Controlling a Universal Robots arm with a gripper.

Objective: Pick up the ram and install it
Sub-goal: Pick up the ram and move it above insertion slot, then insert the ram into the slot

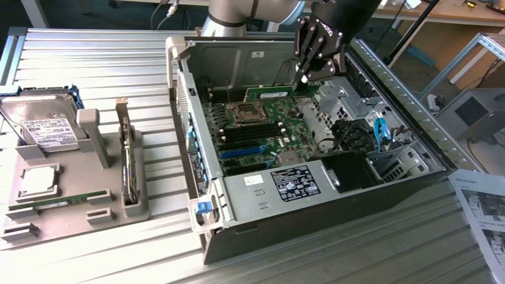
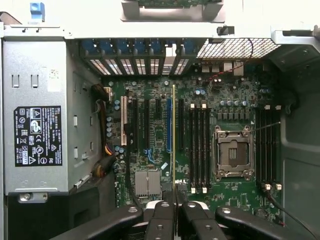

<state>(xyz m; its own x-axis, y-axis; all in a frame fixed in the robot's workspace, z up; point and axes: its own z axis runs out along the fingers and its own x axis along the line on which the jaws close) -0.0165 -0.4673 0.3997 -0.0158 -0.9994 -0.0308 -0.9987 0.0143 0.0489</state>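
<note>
My gripper is shut on one end of the ram, a thin green stick with a white label. It holds the stick level, inside the open computer case and above the far part of the motherboard. In the wrist view the ram appears edge-on as a thin line running out from my gripper. It hangs over the board beside the black memory slots, apart from them. The open processor socket lies just past those slots.
A grey tray on the exterior view's left holds a hard disk, a square silver chip, another green stick and an upright card. The power supply fills the case's near end. A paper sheet lies at the right.
</note>
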